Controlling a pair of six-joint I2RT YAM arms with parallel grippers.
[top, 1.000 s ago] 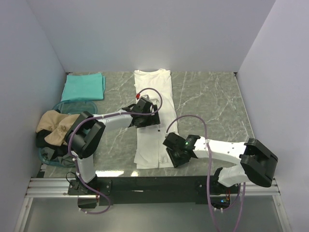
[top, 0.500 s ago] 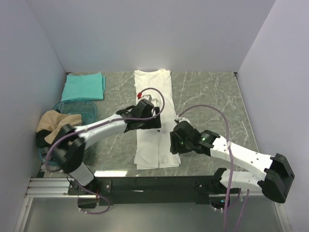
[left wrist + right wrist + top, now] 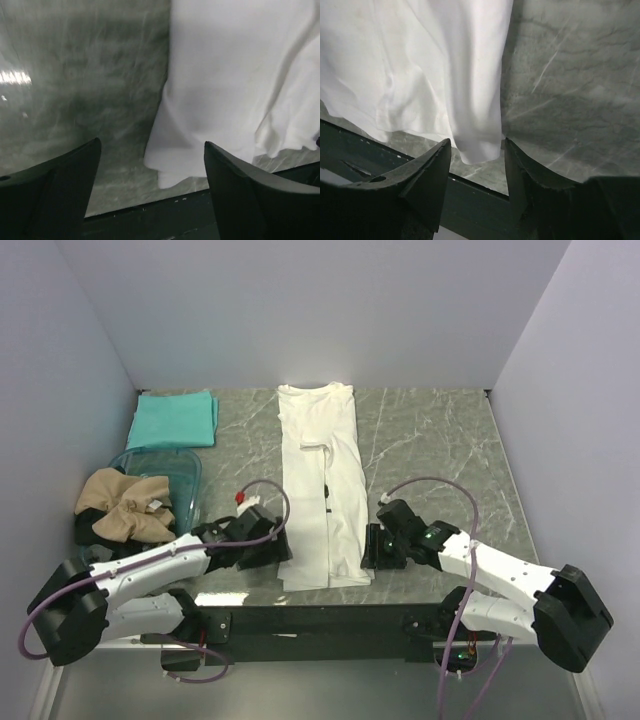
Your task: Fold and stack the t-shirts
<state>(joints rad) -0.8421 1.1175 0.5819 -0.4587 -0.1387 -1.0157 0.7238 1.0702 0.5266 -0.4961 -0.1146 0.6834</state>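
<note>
Now that the left has retreated, the left pincer [image 3: 283,548] and right pincer [image 3: 372,546] gape at the white t-shirt's [image 3: 320,470] hem.

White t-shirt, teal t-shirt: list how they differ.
The white cloth t-shirt lies as a long narrow strip down the middle of the grey marbled table; the teal cloth t-shirt is a compact folded rectangle at its far left corner. The white one bears small black marks; the teal one is plain. Both lie flat.
</note>
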